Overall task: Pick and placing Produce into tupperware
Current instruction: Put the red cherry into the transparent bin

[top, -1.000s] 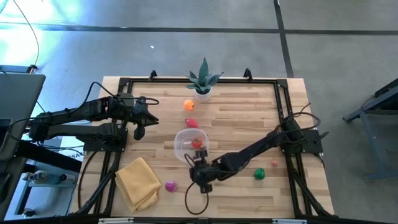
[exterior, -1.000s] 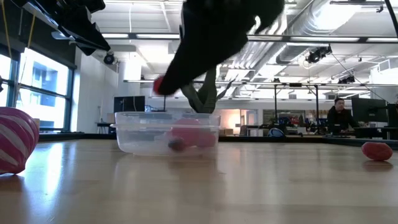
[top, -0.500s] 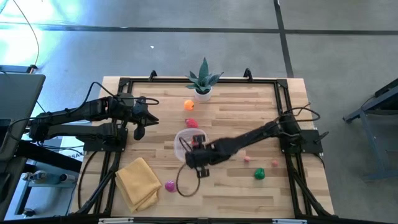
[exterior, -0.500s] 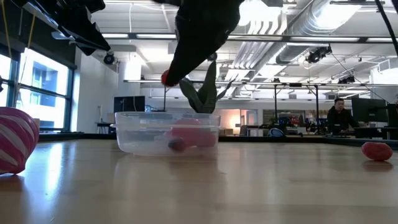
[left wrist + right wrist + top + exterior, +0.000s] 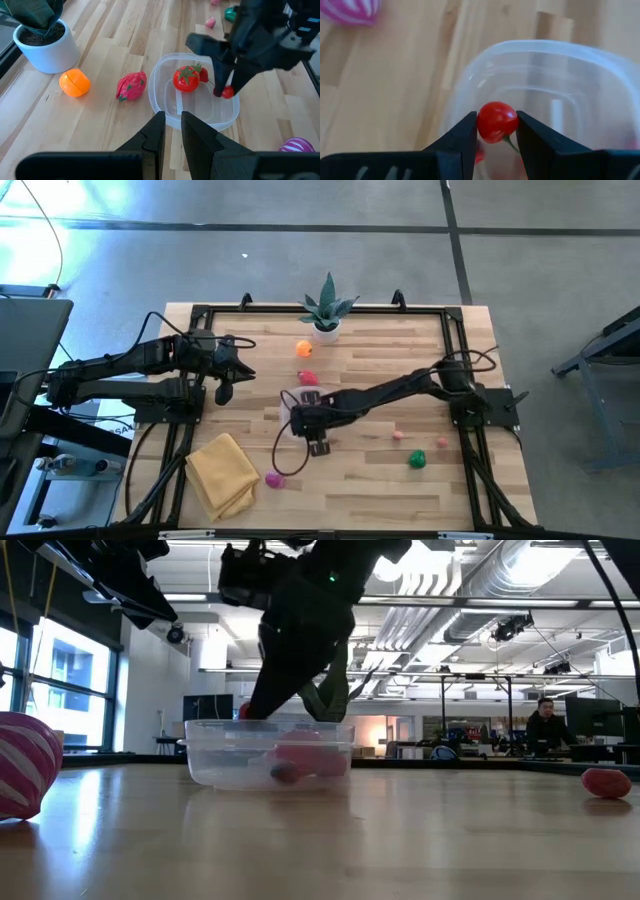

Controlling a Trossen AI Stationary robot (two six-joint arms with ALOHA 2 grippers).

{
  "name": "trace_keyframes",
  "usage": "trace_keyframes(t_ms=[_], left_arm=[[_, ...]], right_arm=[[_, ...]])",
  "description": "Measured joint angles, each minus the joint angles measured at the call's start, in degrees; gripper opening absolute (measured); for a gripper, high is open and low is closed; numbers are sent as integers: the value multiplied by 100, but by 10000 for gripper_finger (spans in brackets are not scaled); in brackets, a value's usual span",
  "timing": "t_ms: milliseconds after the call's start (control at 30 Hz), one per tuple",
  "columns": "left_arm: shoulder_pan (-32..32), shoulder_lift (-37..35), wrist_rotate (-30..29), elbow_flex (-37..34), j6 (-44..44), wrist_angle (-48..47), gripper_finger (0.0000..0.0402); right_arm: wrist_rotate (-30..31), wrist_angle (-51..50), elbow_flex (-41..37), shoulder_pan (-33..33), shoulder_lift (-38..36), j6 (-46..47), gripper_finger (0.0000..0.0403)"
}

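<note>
Wood-slat table (image 5: 400, 370) on a grey concrete floor; an open workshop with ceiling ducts shows behind it in the low view.

My right gripper (image 5: 496, 131) hangs over the tub (image 5: 295, 402), centre of the high frame, slightly left. My fingers are clamped on a small red cherry tomato (image 5: 497, 121), one finger on each flank, stem trailing below. Holding it by the sides leaves nothing under it, so on release it should drop straight in. Left wrist view puts the ball (image 5: 227, 92) above the tub's interior, near the wall on the right of that frame, inside the rim. I judge that close enough to let go (a touch nearer the middle would be safer against a bounce off the wall).

Already in the tub: a larger tomato (image 5: 186, 80) with a green top, plus something red beside it that I cannot identify.

Still out on the table:
- orange piece (image 5: 303, 349), upper centre, near the plant (image 5: 326, 310)
- pink-red piece (image 5: 307, 378), just above the tub
- striped magenta piece (image 5: 273, 478), lower centre, beside the yellow cloth (image 5: 222, 472)
- small pink piece (image 5: 398, 434) and green piece (image 5: 417, 460), lower right

Left gripper (image 5: 224, 391) waits at the left, clear of the tub, fingers nearly together and empty, so it stays out of the right arm's way.
</note>
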Motion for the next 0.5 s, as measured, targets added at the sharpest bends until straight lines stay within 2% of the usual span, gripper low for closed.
trace_keyframes(t_ms=[500], left_arm=[[-2,0,0,0,-1,0,53]], right_arm=[[-176,12,0,-193,184,3,113]])
